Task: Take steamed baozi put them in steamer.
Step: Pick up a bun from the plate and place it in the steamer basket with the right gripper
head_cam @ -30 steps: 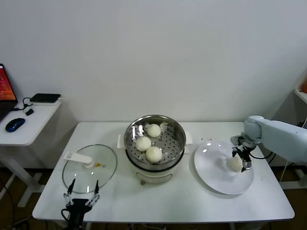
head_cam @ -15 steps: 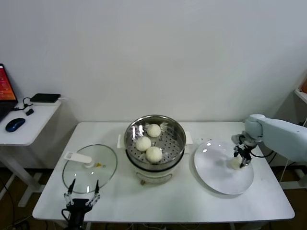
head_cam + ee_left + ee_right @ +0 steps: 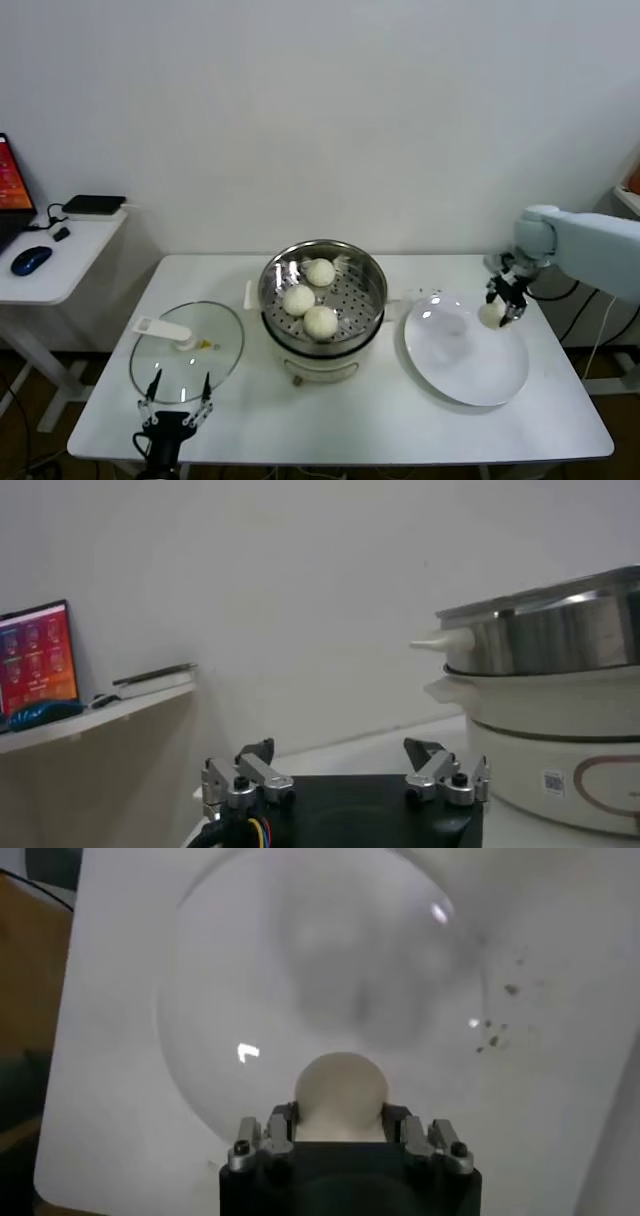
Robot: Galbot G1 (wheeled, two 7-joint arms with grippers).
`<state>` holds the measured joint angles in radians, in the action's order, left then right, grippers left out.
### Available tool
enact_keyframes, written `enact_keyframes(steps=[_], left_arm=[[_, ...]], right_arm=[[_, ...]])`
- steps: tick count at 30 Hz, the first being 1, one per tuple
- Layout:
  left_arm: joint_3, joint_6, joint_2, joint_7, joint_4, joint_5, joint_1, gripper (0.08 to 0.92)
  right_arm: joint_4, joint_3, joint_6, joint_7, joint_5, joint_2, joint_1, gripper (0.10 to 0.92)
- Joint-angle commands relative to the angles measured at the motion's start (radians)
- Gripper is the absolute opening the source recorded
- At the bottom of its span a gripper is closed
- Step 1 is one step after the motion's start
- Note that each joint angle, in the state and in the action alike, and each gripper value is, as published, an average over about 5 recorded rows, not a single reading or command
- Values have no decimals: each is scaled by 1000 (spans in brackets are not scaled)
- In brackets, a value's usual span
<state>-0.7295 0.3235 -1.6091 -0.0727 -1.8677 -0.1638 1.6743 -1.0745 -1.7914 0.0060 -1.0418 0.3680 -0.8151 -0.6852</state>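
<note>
Baozi (image 3: 491, 314) is hanging above the white plate (image 3: 465, 370), the right tool (image 3: 499, 305) clenching it, and is risking slipping before the steamer (image 3: 322, 295).

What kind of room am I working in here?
Probably an office or lab corner staged as a kitchen test bench: a white table with an electric steamer, bare wall behind, and a side desk holding a mouse.
</note>
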Motion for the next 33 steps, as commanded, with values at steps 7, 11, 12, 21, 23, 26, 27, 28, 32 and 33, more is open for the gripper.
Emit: enact_keyframes(steps=[7,11,12,21,23,26,27,28,32,33], left_arm=[[17,-8,8,0,-35,-1,0,823],[17,-10,11,1,-39,-1,1,823],[16,-11,11,1,-40,-1,0,823],[3,-16,11,-3,-46,7,-2,823],[-1,-16,11,-4,-45,9,-2,823],[-7,-16,10,-5,-40,11,-3,823],[-9,-16,10,-5,-37,11,-3,823],[-11,-15,10,-5,-34,11,-3,823],[-16,-13,8,-4,-24,12,-5,823],[-18,-13,8,-3,-22,12,-6,823]], right_arm=[[-399,-241,-187,35,546,-183,-596,594],[-403,-141,-245,75,613,-255,-555,594],[-400,-120,-255,84,619,-272,-539,594],[-293,-11,-296,145,561,-399,-303,606],[-252,4,-296,151,522,-414,-242,612],[-188,18,-293,152,465,-427,-169,624],[-170,20,-289,150,448,-430,-151,628],[-151,21,-285,147,431,-434,-131,631],[-102,31,-272,142,372,-452,-64,644],[-94,34,-271,142,362,-456,-54,648]])
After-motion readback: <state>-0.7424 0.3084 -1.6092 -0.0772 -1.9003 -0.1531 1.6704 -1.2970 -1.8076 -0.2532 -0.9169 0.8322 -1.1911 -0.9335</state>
